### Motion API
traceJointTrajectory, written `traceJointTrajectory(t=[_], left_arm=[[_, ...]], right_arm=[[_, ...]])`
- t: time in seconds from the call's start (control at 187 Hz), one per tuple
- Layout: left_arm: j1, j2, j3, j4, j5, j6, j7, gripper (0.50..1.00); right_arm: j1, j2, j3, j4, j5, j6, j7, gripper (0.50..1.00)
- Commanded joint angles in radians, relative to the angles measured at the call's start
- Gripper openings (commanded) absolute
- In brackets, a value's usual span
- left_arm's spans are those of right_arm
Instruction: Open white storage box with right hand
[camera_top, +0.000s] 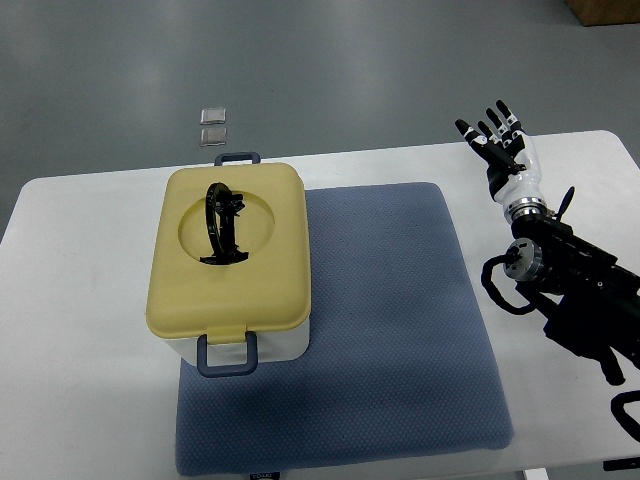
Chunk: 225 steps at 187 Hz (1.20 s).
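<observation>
White and rounded at its corners, the tabletop (90, 400) carries a blue-grey quilted mat (400, 330) that fills most of its middle, and on the mat's left edge sits the white storage box (285, 342), partly overhanging onto the bare surface. Its pale yellow lid (230, 280) is still on and closed — a shallow round recess in the top holds a black folding handle (222, 225) lying tilted inside it. Blue-grey latches show at both ends of the box: the far latch (238, 157) peeks out behind the lid, while the near latch (228, 355) hangs at the front, casting a shadow on the mat. The robot's right hand (497, 140) is well apart from the box, raised over the tabletop's far right side beyond the mat's corner; its black-tipped fingers (505, 117) are spread apart and hold nothing. A white forearm shell leads back from the hand to a black arm (580, 290) with looped cables, which comes in from the right edge of the top view. Beyond the tabletop, on the grey floor (350, 60), two small silvery squares (213, 125) lie one behind the other, just past the box's far end — and a corner of a brown cardboard box (605, 12) shows at the upper right.
</observation>
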Motion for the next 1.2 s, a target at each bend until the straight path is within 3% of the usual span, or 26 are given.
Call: traceJointTrajectory(t=[0.0,1.197], left_arm=[[0.0,0.0,0.0,0.001,0.0,0.0,0.0,1.0],[-0.002,0.0,0.002,0.001,0.0,0.0,0.0,1.0]], right_arm=[[-0.001,-0.001,0.0,0.0,0.002,0.0,0.0,0.926],[0.052,-0.004,-0.003,-0.005,0.002,-0.005,-0.008,0.926]])
